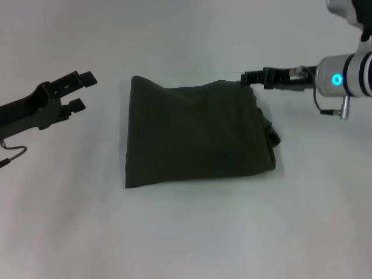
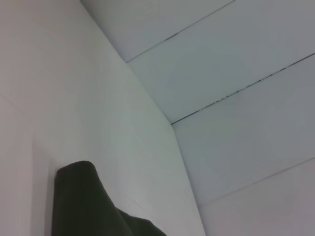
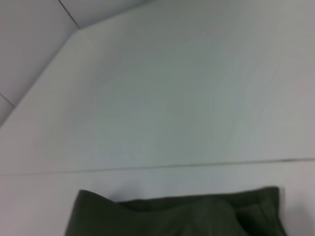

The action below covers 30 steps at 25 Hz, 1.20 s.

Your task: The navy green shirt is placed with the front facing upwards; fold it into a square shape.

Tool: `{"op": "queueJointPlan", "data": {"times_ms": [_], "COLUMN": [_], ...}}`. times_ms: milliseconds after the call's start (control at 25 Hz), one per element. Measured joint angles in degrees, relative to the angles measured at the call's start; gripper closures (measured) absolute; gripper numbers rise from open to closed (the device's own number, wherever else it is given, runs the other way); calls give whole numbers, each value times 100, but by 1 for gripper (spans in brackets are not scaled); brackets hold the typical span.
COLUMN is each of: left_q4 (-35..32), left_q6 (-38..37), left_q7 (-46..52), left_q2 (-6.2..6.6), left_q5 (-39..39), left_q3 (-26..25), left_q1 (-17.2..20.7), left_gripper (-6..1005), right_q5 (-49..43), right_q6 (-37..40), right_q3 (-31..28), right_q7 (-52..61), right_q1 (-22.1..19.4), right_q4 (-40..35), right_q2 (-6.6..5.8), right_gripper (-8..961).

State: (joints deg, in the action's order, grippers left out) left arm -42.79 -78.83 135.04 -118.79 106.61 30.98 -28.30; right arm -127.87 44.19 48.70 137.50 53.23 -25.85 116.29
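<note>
Navy green shirt [image 1: 197, 135] lies folded into a rough rectangle on the white table [image 1: 186, 238], about mid-table, plain dark fabric up, no lettering or collar label showing. Near edge of the shirt runs fairly straight; near-left corner is squared, near-right corner is rounded with bunched layers sticking out along the right side. Surface has soft wrinkles, far edge is wavy with the far-left corner poking up a bit. Left gripper [image 1: 81, 91] sits to the left of the shirt, level with its far-left corner, clearly apart from the cloth, fingers spread with a visible gap and nothing between them. A thin cable loops under that arm, further left of the shirt. Right gripper [image 1: 249, 78] is at the shirt's far-right corner, tip right at the fabric edge; can't tell whether its fingers are apart, together or pinching cloth. Blue light ring glows on the right arm, right of the shirt. Left wrist view shows only a raised shirt [image 2: 86, 206] corner on the table, with the table edge and wall seams beyond. Right wrist view shows the shirt's [image 3: 177, 216] edge with bare table beyond it.
</note>
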Motion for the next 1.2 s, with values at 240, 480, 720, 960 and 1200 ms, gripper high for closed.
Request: {"op": "queueJointPlan", "data": {"times_ms": [240,480,720,960,1200], "left_q4": [-1,-1,-1,-1,-1], "left_q6": [1,0,0,29,69], "left_q7": [-12,-13,-14,-15,-51], "left_q2": [-12,-20,-21,-14,-18], "left_q5": [-58,-61,-132,-142,-142], "left_q3": [-74,-79,-84,-84,-83], "left_q1": [2,-24,-4,-5,-7], "left_gripper": [65,65,65,65,66], "right_q5": [-130,-133,-132,-113,66], "right_q6": [-360,-640,-846,-879,-831], "right_q3": [18,42,207,219,227], "right_q7": [142,114,124,21,-255], "right_q1": [153,333,432,480,544], "right_q4": [387,614,738,714,687], "right_q2": [44,167,235,307,329], "right_gripper": [250,251,252,253,254]}}
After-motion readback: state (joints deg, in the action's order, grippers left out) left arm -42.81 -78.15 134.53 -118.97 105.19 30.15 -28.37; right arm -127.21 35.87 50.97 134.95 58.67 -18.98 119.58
